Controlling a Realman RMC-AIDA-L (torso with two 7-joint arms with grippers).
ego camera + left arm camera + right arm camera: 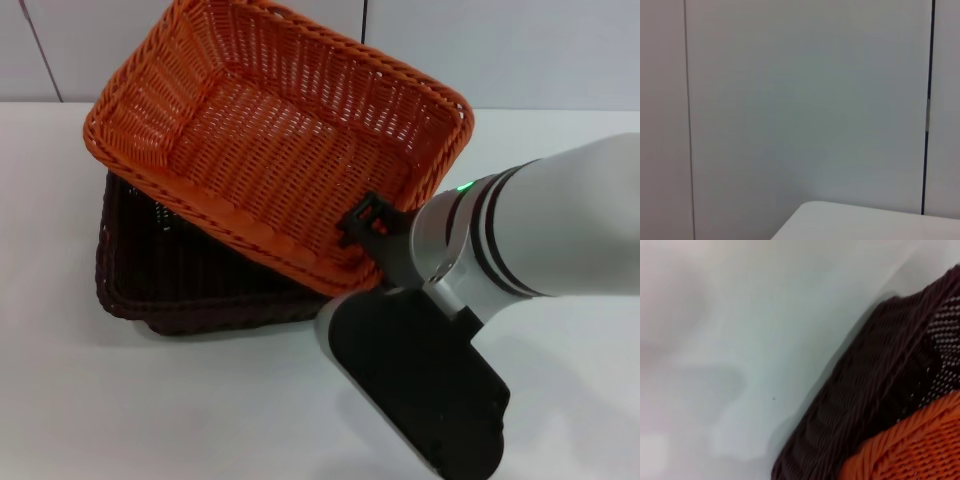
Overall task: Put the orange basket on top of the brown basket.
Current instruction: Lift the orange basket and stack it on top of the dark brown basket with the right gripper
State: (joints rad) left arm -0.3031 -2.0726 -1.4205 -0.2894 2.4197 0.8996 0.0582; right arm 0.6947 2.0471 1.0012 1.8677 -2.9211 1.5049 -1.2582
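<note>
The orange basket (270, 150) is tilted, with its far side raised. It hangs over the brown basket (170, 280), which sits flat on the white table (150, 400). The orange basket covers the brown one's right and far parts and is turned askew to it. My right gripper (362, 235) is opening at the orange basket's near-right rim; one black finger shows over the rim. The right wrist view shows the brown basket's wall (865, 405) with the orange basket's rim (910, 450) against it. My left gripper is out of view.
A pale panelled wall (500, 50) runs behind the table. The left wrist view shows only that wall and a corner of the table (865, 222). My right arm (520, 250) crosses the near right part of the table.
</note>
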